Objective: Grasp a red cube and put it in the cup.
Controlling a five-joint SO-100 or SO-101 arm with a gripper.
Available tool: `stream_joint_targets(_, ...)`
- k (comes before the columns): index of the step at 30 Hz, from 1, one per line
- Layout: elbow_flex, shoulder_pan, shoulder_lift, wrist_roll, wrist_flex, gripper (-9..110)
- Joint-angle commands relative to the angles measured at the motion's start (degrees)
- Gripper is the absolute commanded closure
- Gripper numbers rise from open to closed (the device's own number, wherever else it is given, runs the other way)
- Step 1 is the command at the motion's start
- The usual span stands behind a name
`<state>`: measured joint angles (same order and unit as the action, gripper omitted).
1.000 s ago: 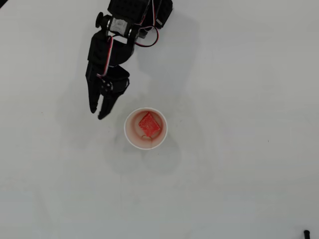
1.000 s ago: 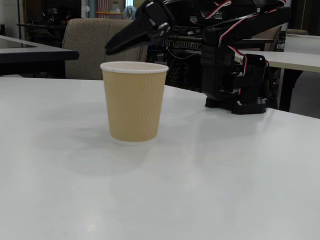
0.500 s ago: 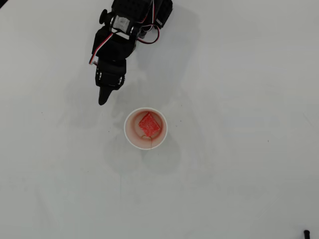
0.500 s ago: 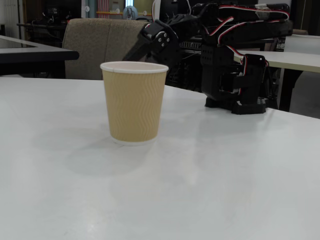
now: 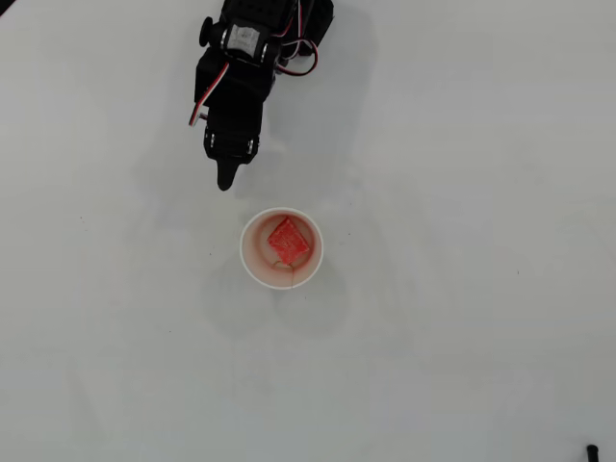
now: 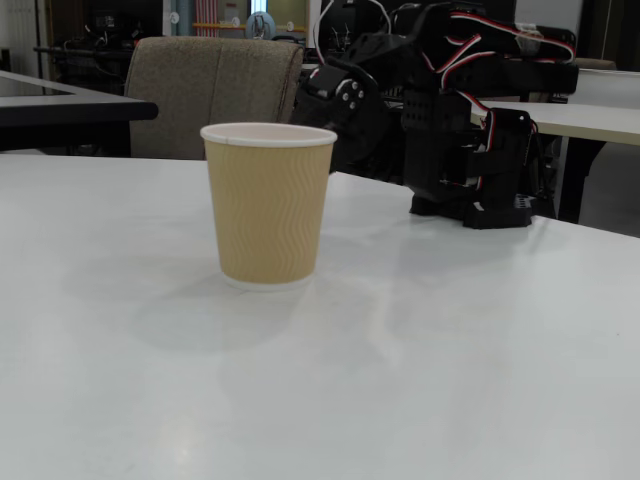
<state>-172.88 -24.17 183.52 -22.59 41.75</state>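
The red cube (image 5: 288, 240) lies inside the cup (image 5: 252, 258), tilted against the cream inner wall, in the overhead view. In the fixed view the cup (image 6: 268, 205) stands upright with a tan ribbed outside and a white rim, and it hides the cube. My gripper (image 5: 225, 181) is shut with nothing in it. Its tip points at the cup from the upper left and stays a short way clear of the rim. In the fixed view the black arm (image 6: 450, 90) is folded low behind the cup, which hides the fingertips.
The arm's base (image 6: 480, 190) stands on the white table (image 5: 462, 318) behind the cup. A small black item (image 5: 590, 450) lies at the bottom right corner of the overhead view. A padded chair (image 6: 215, 75) and other desks stand beyond the table's far edge.
The gripper, open beside the cup a second ago, has shut and drawn back toward the base. It has also swung a little to the right in the overhead view. Cup and cube have not moved.
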Motion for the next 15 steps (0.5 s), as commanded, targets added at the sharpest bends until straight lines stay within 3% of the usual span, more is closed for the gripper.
stream_joint_targets(1,-0.18,1.41,2.37,0.26,4.31,96)
stream_joint_targets(7,-0.53,2.2,2.46,1.23,9.93,101)
stream_joint_targets(12,-2.72,1.93,2.46,13.01,9.93,101)
stream_joint_targets(15,-2.99,1.76,2.46,15.03,8.96,101)
